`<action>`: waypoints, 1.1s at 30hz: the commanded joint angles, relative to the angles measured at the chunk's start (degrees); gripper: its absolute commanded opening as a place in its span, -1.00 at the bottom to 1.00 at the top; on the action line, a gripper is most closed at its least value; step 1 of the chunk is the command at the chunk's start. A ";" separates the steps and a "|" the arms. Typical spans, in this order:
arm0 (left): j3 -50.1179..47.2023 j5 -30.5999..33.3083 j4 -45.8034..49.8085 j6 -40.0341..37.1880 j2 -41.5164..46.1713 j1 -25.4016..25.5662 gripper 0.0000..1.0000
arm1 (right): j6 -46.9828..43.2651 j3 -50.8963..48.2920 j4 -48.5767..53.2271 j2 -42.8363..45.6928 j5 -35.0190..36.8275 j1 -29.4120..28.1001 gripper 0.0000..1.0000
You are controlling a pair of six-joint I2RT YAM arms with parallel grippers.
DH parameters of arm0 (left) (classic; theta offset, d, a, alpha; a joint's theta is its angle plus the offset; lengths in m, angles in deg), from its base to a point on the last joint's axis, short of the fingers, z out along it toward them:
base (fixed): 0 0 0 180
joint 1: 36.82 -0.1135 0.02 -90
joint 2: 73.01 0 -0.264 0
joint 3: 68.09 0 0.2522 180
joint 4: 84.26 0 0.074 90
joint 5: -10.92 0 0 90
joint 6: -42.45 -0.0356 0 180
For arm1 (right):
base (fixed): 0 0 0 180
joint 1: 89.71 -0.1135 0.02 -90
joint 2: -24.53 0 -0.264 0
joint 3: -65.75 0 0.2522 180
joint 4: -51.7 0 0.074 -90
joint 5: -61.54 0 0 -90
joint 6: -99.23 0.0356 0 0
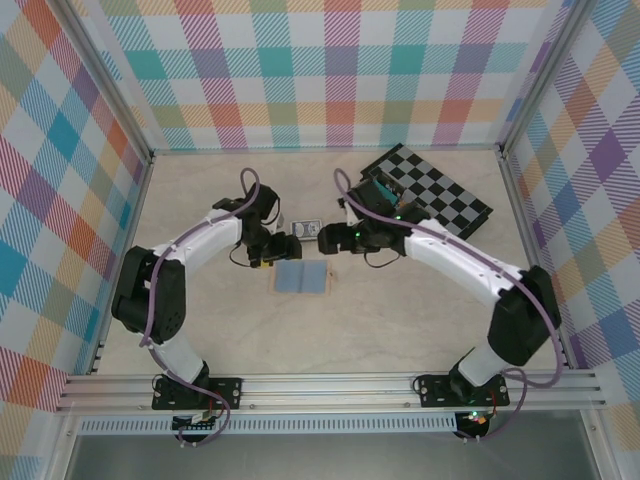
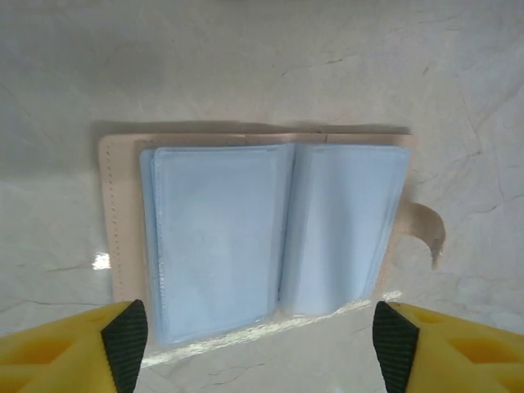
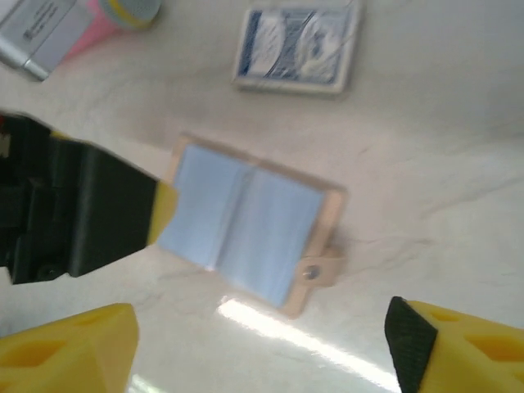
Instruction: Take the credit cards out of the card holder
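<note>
Card holder lies open ahead of the left pincer, jaws apart; right pincer likewise apart. Pin one cover, then tease a sleeve's edge.

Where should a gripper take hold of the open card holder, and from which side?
Probably the tan tab: the card holder lies open and flat, so its edges offer little lip, while the tab juts out past one side. Come from above on that side.

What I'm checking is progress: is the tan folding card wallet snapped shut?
No, the tan folding wallet lies spread open on the pale table, both blue-grey inner pages facing up, its tab loose at the side.
</note>
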State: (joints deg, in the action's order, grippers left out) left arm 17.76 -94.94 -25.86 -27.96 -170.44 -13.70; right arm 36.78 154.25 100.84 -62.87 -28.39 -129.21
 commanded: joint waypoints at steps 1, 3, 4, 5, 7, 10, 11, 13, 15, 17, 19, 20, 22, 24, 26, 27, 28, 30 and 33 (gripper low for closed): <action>3.17 6.89 5.21 -2.34 6.03 -1.03 0.75 | -2.05 -0.82 1.91 6.48 11.84 2.37 0.89; 3.32 11.51 5.77 -3.04 9.08 -1.64 0.94 | -4.16 -1.79 1.74 9.77 18.01 3.25 1.00; 3.21 13.81 5.81 -3.00 10.70 -2.03 1.00 | -4.87 -2.38 1.52 11.01 20.50 3.94 1.00; 2.79 16.74 5.53 -2.99 12.64 -2.48 1.00 | -5.69 -3.17 1.14 12.46 23.02 4.97 1.00; 1.17 21.82 4.17 -3.11 16.85 -3.10 1.00 | -6.18 -4.79 0.42 15.03 26.48 7.59 1.00; -3.07 26.72 -0.18 -4.03 24.14 -4.10 1.00 | -6.70 -8.71 -2.68 19.25 29.40 11.93 1.00; -4.82 27.93 -2.12 -4.33 26.58 -4.62 1.00 | -7.47 -10.48 -4.41 20.79 30.25 13.17 1.00; -8.55 30.16 -5.84 -4.57 30.48 -5.58 1.00 | -9.27 -14.33 -8.74 23.57 31.59 15.18 1.00; -12.61 32.94 -10.14 -4.29 33.92 -6.97 1.00 | -10.93 -18.95 -13.71 26.44 32.09 17.78 1.00; -16.87 36.69 -14.72 -3.30 36.32 -8.02 1.00 | -11.98 -22.94 -17.51 28.43 32.56 20.35 1.00; -21.33 40.08 -18.82 -2.56 37.99 -8.80 1.00 | -13.44 -26.45 -20.47 29.52 32.82 22.43 1.00; -23.47 41.91 -20.64 -2.08 38.30 -9.19 1.00 | -14.14 -28.07 -21.48 29.84 32.65 23.48 1.00; -26.49 44.08 -22.68 -0.99 38.08 -10.20 1.00 | -16.17 -30.47 -23.14 30.33 31.21 24.78 1.00; -28.41 43.69 -24.48 -0.25 37.41 -11.68 1.00 | -18.22 -33.51 -26.05 30.18 30.32 25.49 1.00; -29.91 43.65 -26.57 -1.11 36.30 -12.04 1.00 | -19.42 -36.35 -29.33 29.46 30.21 26.09 1.00; -31.14 44.07 -29.18 -2.70 35.73 -12.03 1.00 | -19.62 -37.55 -30.79 28.86 30.19 26.45 1.00; -32.62 45.05 -32.04 -3.35 35.38 -12.04 1.00 | -19.66 -38.49 -32.05 28.22 30.32 26.81 1.00; -36.21 45.76 -39.14 -6.36 34.49 -12.19 1.00 | -19.01 -40.98 -35.57 26.29 30.07 28.07 1.00; -40.80 45.72 -48.87 -9.86 32.98 -12.68 1.00 | -18.19 -44.37 -41.80 23.18 28.28 29.69 1.00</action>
State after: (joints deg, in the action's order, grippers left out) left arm -19.59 -51.29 -61.51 -33.29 -136.34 -25.16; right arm 18.99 112.22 68.30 -37.71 1.53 -100.76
